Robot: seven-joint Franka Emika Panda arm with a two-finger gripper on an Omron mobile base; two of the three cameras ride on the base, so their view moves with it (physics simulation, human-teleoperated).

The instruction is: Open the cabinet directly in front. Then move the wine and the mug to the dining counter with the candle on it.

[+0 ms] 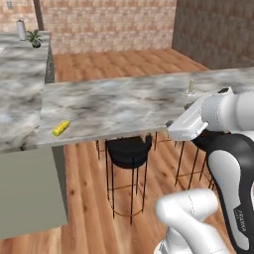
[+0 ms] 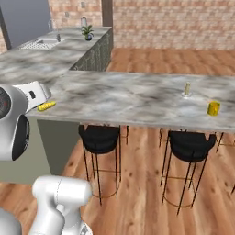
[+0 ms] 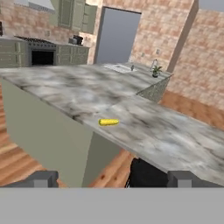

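The dining counter [image 2: 137, 98] is a long veined marble slab. The candle [image 2: 187, 89] stands on it, also seen in the left base view [image 1: 191, 87]. A small yellow mug [image 2: 213, 109] sits upright on the slab, right of the candle and apart from it. The wine is out of view. Far off, the sage-green wall cabinet [image 3: 72, 15] hangs at the hand view's top left; one door looks swung out. My gripper [image 3: 112, 179] hovers at the counter's near edge [image 3: 144, 153], open, with nothing between its fingertips [image 3: 43, 178].
A yellow corn cob [image 3: 108, 122] lies on the slab near its left end [image 1: 61, 128]. Black stools [image 2: 101, 137] stand under the counter. A marble worktop with a sink [image 2: 41, 43] and a potted plant [image 2: 87, 31] runs back on the left.
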